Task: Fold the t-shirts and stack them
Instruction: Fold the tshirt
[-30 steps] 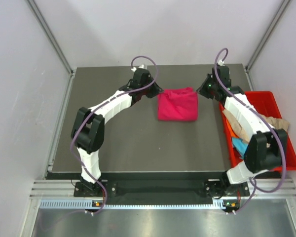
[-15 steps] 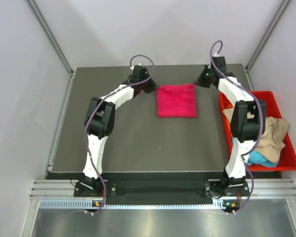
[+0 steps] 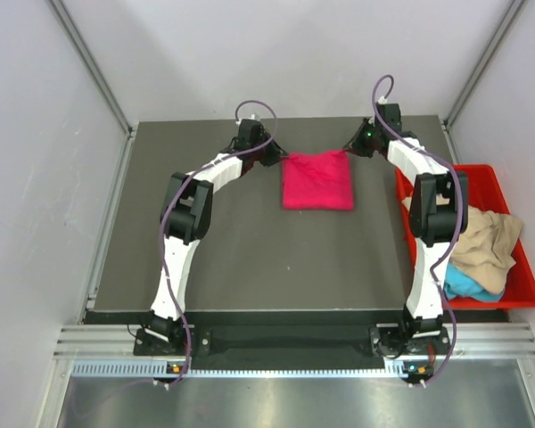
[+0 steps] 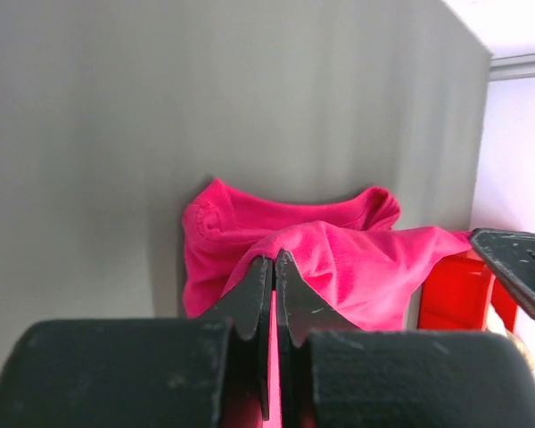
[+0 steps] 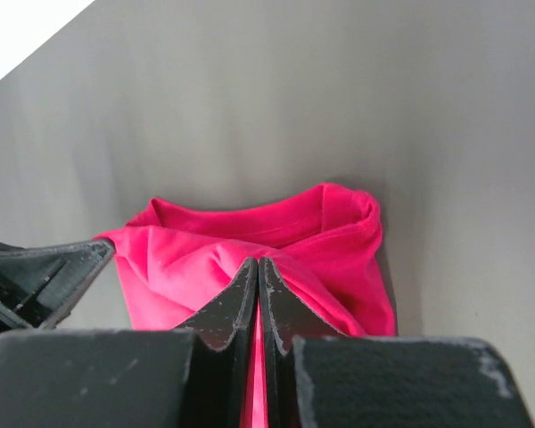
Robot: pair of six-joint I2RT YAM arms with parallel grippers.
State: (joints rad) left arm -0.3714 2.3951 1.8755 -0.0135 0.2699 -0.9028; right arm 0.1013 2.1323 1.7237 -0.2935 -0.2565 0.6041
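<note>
The magenta-pink t-shirt lies folded at the far middle of the table. My left gripper is shut on its far left corner, and my right gripper is shut on its far right corner. In the left wrist view the closed gripper pinches pink cloth. In the right wrist view the closed gripper pinches the pink cloth too. A tan-beige shirt and a turquoise-blue shirt lie in the red bin.
The red plastic bin stands at the table's right edge, beside the right arm. The dark table ends at white walls at the back and sides.
Both grippers have drawn the shirt's far edge away toward the back of the table. The shirt stayed a folded rectangle of about the same size. Both arms stretched out further.
</note>
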